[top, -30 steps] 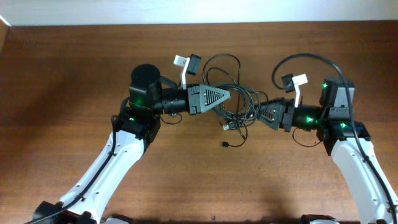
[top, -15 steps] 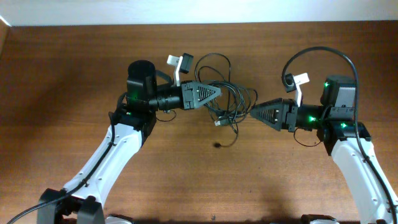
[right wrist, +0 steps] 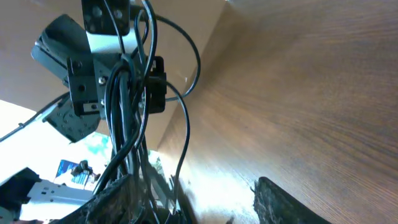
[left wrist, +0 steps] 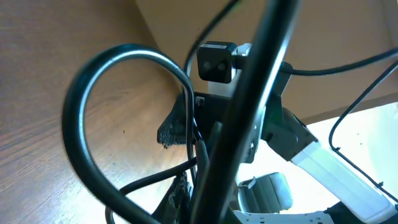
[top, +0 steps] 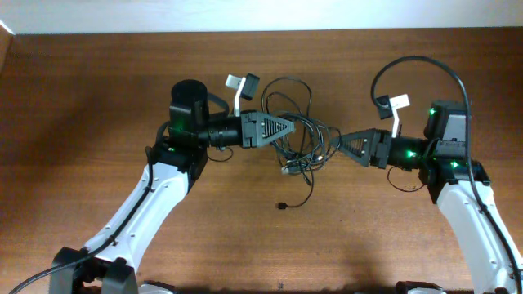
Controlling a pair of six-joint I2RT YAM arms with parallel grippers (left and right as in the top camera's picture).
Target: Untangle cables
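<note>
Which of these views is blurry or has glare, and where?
Overhead: sharp and evenly lit, the cables crisp. Left wrist: a strand at the lens is a thick blur, and the lower right background is blown out. Right wrist: mostly sharp, with a bright sheen on the table.

No legible text, brand or number anywhere. Blue printed patch (right wrist: pixel 70 168) past the table (right wrist: pixel 298 93) edge, right wrist view: too blurred to read.

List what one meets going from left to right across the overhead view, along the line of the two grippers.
left arm's black joint → left gripper → cables → right gripper → right arm's grey joint
</note>
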